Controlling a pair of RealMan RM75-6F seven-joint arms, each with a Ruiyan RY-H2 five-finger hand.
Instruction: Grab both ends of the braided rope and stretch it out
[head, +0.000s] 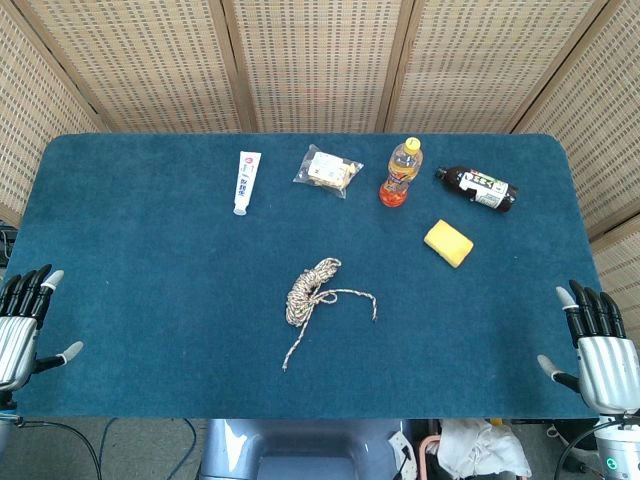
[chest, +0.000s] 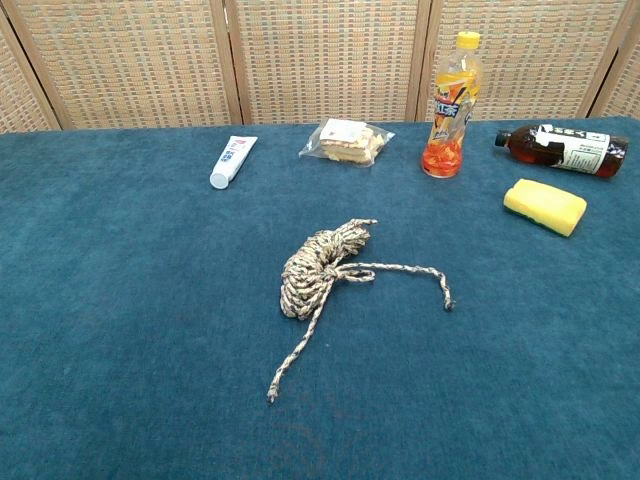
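At the far left edge of the table (head: 120, 200), in the head view, we see the left hand (head: 25, 320) resting at the near corner with its fingers spread and nothing in it. Moving rightward along the far side of the blue cloth, we meet a white tube (head: 246, 182) lying flat, then a clear packet of snacks (head: 328, 171), then an upright orange drink bottle (head: 401, 173), then a dark bottle (head: 477, 187) lying on its side, with a yellow sponge (head: 448, 243) just in front of it. At the centre of the table lies the braided rope (head: 313, 291), still bundled in a loose coil; one free end (chest: 272, 395) trails toward the near edge, and the other free end (chest: 447, 302) curls out to the right of the coil, as the chest view shows most clearly. At the far right edge we see the right hand (head: 598, 335), likewise spread and holding nothing, well apart from the rope. We judge that the task is at its very start: neither end has been grasped, and the rope is not stretched. What remains, in our reading, is for each hand to reach in to its nearer end, close on it, and draw the two ends apart until the coil pulls out straight.
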